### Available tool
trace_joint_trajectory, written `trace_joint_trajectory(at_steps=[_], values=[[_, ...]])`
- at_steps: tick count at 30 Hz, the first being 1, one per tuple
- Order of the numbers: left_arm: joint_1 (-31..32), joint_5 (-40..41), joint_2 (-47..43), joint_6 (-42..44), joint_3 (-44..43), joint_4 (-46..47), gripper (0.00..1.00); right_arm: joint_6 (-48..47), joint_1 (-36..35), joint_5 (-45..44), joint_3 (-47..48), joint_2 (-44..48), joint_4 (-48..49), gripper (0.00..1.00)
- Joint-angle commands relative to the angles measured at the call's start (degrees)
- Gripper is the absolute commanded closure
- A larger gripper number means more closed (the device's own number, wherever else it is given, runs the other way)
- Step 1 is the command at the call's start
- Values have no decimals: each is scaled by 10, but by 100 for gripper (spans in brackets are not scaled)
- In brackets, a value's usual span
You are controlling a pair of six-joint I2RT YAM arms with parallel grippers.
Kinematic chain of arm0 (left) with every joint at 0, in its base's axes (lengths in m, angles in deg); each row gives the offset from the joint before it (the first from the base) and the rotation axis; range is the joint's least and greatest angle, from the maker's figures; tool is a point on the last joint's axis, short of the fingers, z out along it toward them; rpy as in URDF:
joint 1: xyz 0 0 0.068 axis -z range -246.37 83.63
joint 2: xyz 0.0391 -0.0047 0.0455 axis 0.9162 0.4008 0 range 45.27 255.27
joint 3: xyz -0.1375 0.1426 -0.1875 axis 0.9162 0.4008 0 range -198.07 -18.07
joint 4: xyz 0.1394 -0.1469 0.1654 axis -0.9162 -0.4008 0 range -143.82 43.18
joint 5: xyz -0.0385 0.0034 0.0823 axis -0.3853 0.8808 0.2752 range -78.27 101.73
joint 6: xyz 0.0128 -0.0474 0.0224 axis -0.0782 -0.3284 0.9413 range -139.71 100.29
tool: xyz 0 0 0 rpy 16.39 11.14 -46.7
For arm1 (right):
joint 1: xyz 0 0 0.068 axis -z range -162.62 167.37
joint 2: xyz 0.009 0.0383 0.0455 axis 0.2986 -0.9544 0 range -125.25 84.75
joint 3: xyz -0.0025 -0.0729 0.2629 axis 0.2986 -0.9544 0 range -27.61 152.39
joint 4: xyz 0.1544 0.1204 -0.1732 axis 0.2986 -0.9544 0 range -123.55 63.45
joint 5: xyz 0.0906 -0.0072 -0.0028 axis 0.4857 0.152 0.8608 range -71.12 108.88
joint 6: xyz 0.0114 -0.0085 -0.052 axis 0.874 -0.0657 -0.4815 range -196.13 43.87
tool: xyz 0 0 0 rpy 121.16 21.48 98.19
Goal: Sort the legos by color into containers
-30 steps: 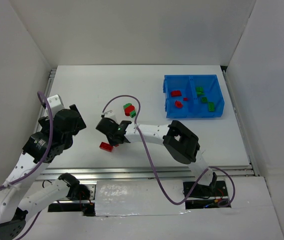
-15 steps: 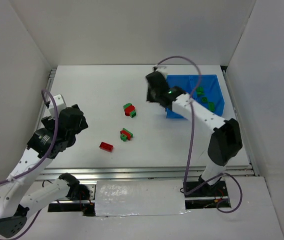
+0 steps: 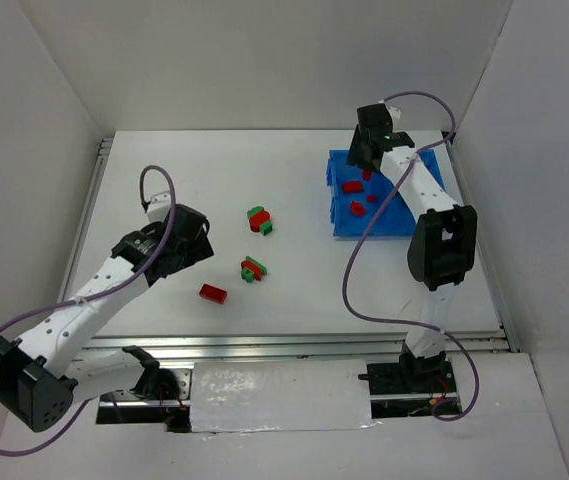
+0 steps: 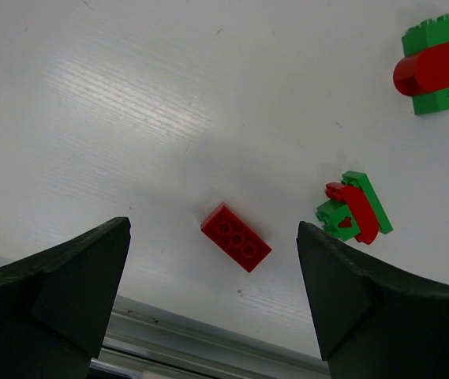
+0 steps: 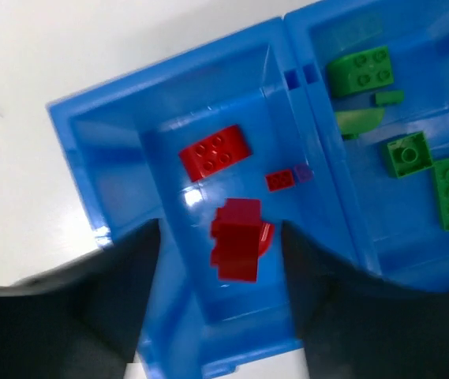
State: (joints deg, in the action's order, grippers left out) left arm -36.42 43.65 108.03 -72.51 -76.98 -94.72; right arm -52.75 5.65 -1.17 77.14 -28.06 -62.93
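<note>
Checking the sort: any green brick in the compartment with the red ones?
No, the green bricks all lie beyond the divider from the red bricks.

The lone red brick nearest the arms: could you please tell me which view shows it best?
The left wrist view: the red brick lies close up, underside tubes countable. The top view shows it as a small block; the right wrist view misses it.
</note>
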Motion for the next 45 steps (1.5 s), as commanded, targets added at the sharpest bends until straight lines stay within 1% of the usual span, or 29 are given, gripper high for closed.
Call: trace_joint_trajectory(at_steps=[1, 2, 3, 4, 6, 7, 9, 11, 12, 13, 14, 16, 17, 18, 19, 22, 24, 29, 30, 34, 38, 39, 40, 41, 43, 44, 45], values=[[-4, -13, 24, -7, 13, 41, 1, -13, -2, 17, 34, -8, -20, 23], [-3, -15, 28, -2, 16, 48, 0, -9, -2, 18, 34, -5, -20, 9], [-4, -16, 35, 4, 24, 61, 1, -5, -3, 19, 28, -2, -21, 1], [-4, -18, 38, 17, 28, 70, 0, -2, -4, 24, 22, 11, -22, 0], [-3, -26, 41, 39, 48, 95, 0, 7, -7, 33, -5, 30, -19, 0], [-4, -26, 42, 52, 53, 114, 0, 11, -9, 41, -19, 59, -16, 0], [-4, -29, 45, 61, 70, 130, 1, 10, -19, 58, -76, 96, 3, 0], [-5, -40, 46, 71, 86, 158, 0, 10, -43, 71, -117, 155, 14, 0], [-8, -52, 57, 68, 90, 164, 0, 10, -63, 77, -161, 175, 31, 0], [-10, -56, 67, 59, 90, 157, 0, 11, -73, 80, -182, 215, 39, 0], [-12, -56, 95, 44, 80, 145, 1, 11, -84, 92, -220, 232, 57, 0], [-15, -47, 128, -10, 65, 114, 0, 7, -115, 97, -247, 270, 68, 0], [-15, -46, 162, -30, 46, 82, 0, 9, -122, 96, -261, 278, 66, 0], [-14, -48, 177, -69, 37, 66, 1, 8, -130, 98, -266, 284, 65, 0], [-14, -60, 189, -89, 27, 53, 0, 7, -145, 98, -271, 292, 65, 1], [-13, -101, 209, -157, 32, 43, 1, 9, -160, 97, -290, 302, 68, 0], [-10, -113, 208, -205, 43, 41, 1, 11, -167, 100, -305, 302, 74, 0], [-1, -139, 198, -266, 70, 32, 0, 11, -174, 105, -325, 293, 81, 0], [1, -143, 196, -279, 77, 41, 0, 11, -175, 106, -327, 291, 82, 0], [3, -163, 213, -289, 104, 67, 1, 10, -182, 115, -335, 295, 90, 0], [2, -153, 239, -291, 102, 77, 9, 6, -194, 114, -337, 301, 87, 0], [2, -146, 242, -294, 103, 79, 18, 6, -196, 112, -338, 305, 84, 0], [2, -144, 244, -295, 102, 79, 23, 8, -206, 111, -343, 308, 83, 0], [1, -143, 248, -298, 103, 80, 38, 9, -210, 110, -347, 312, 87, 0], [1, -141, 250, -299, 111, 85, 45, 15, -224, 119, -365, 327, 102, 0], [0, -139, 248, -302, 114, 89, 53, 17, -226, 125, -372, 333, 108, 0], [-1, -136, 247, -303, 117, 89, 57, 22, -230, 143, -380, 344, 116, 0]])
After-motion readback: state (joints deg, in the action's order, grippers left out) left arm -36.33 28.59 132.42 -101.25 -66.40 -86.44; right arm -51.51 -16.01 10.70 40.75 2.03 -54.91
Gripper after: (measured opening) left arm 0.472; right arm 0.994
